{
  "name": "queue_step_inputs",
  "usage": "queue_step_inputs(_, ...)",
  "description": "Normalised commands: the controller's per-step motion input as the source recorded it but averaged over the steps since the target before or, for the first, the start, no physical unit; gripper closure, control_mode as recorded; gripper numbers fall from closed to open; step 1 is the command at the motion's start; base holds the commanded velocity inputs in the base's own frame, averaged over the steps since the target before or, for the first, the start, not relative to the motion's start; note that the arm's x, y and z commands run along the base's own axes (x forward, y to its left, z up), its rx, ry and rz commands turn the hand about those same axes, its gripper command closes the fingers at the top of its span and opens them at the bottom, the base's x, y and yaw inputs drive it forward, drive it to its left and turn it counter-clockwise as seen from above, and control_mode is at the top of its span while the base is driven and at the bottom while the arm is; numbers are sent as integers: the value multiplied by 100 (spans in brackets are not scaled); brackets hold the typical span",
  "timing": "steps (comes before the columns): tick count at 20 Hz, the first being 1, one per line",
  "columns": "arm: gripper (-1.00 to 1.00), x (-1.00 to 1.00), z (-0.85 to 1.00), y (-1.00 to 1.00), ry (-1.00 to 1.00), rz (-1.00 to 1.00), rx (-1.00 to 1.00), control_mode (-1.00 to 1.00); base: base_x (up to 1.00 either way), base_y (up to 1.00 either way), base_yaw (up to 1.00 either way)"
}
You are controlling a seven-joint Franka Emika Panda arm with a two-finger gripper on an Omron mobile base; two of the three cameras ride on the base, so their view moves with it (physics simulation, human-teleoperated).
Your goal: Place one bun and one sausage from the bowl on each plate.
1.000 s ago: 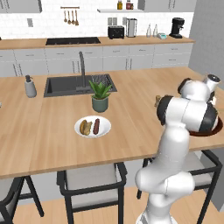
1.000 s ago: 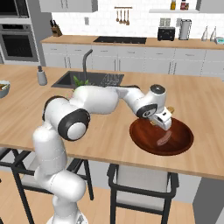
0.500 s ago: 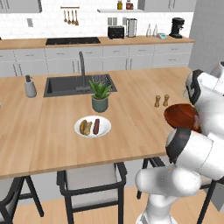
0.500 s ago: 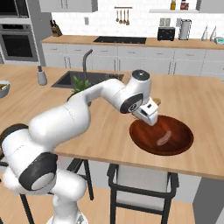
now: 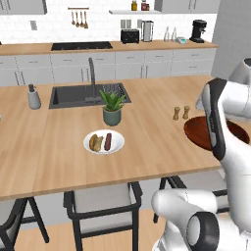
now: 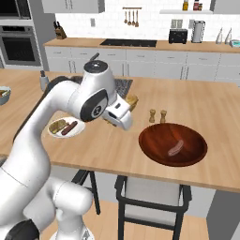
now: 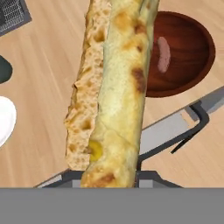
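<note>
claw (image 6: 130, 104) now left of bowl (image 6: 154, 140) | bun (image 7: 111, 87) gripped

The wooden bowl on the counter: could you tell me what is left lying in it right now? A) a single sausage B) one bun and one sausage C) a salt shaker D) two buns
A: the dark wooden bowl holds a single sausage, while the gripper carries a bun above the counter.

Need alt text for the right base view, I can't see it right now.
The gripper carries a bun above the wooden counter, between a plate already holding bun and sausage and the bowl with one sausage left.
</note>
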Motion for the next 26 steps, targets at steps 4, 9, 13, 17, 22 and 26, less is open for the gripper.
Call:
queue_step_inputs(4, 100, -91, 51, 92, 0, 9, -6, -100, 0, 0, 0)
queue_step_inputs(9, 100, -73, 19, 71, 0, 8, -7, -100, 0, 0, 0)
queue_step_inputs(13, 100, 0, 0, 0, 0, 0, 0, 100, -97, 81, 10)
queue_step_inputs(17, 100, 0, 0, 0, 0, 0, 0, 100, -93, 100, 11)
queue_step_inputs(22, 100, 0, 0, 0, 0, 0, 0, 100, -5, 100, 0)
queue_step_inputs(26, 100, 0, 0, 0, 0, 0, 0, 100, 29, 100, 0)
